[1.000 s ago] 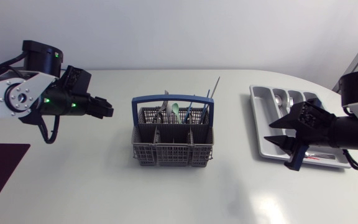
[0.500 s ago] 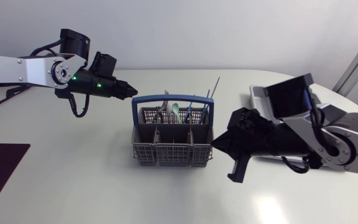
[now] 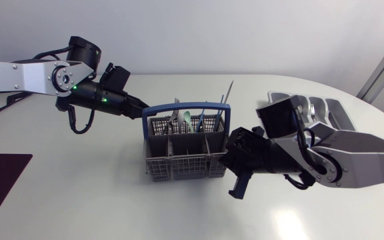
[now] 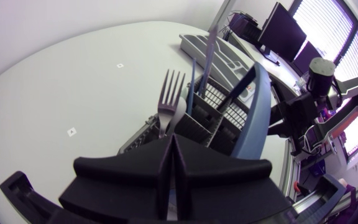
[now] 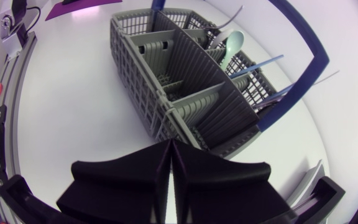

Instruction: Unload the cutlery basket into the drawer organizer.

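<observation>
Table (image 3: 79, 200), unloading already under way: cutlery basket (image 3: 185, 160) sits centre. The drawer organizer (image 3: 312, 107) lies well off to the right, partly hidden behind the R arm (image 3: 352, 143). L gripper (image 3: 139, 109), fingers pressed together on nothing, hovers at the basket's rear-left corner. R gripper (image 3: 227, 157), likewise closed & empty, is close by the end facing the organizer. Utensils stand upright in the rear row, beside the blue handle (image 3: 185, 107). A fork (image 4: 169, 99), tines up, is just ahead of the L gripper, prob. the nearer arm; it'd need to open first.
</observation>
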{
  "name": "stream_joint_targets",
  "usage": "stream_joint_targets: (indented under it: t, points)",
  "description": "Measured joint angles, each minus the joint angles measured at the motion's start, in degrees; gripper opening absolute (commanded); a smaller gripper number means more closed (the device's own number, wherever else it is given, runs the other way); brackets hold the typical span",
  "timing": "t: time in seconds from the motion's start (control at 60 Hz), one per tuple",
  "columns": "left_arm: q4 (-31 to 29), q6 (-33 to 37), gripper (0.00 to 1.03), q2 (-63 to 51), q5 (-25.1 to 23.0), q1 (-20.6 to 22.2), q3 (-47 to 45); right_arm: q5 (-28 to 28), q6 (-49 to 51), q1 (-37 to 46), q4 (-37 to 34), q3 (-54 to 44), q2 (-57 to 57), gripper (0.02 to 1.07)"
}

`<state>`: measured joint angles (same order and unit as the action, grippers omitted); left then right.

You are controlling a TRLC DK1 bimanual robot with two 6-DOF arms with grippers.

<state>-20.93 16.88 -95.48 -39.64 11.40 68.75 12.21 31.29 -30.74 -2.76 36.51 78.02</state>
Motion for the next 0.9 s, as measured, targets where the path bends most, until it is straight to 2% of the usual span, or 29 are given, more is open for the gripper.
stream_joint_targets:
  t: [0.2, 0.35, 0.45, 0.633, 0.7, 0.767, 0.9]
  points:
    - [-5.14, 3.37, 0.04, 6.56, -0.28, 1.42, -4.13, -2.29, 0.0, 2.45, 4.0, 0.02, 1.79, 0.08]
    - [-8.63, 4.44, 0.04, 11.32, -0.39, 5.25, -7.21, -3.54, -0.02, 3.93, 5.64, 0.79, 3.69, 0.08]
    - [-10.03, 4.61, 0.04, 14.01, 0.61, 9.4, -8.83, -3.96, -0.04, 4.5, 6.47, 1.95, 5.42, 0.08]
    - [-10.56, 3.45, 0.04, 15.47, 8.35, 19.93, -9.9, -4.59, -1.22, 4.66, 7.08, 5.9, 9.16, 0.08]
    - [-10.58, 2.91, 0.04, 15.63, 10.78, 22.23, -9.9, -4.61, -1.51, 4.66, 7.32, 6.78, 9.55, 0.08]
    - [-10.73, 2.6, 0.04, 16.22, 11.96, 22.38, -9.9, -4.61, -1.55, 4.68, 7.34, 6.91, 9.31, 0.08]
    - [-14.62, 3.13, 0.04, 20.11, 12.98, 17.77, -9.9, -4.31, -1.51, 5.84, 7.34, 5.79, 6.62, 0.08]
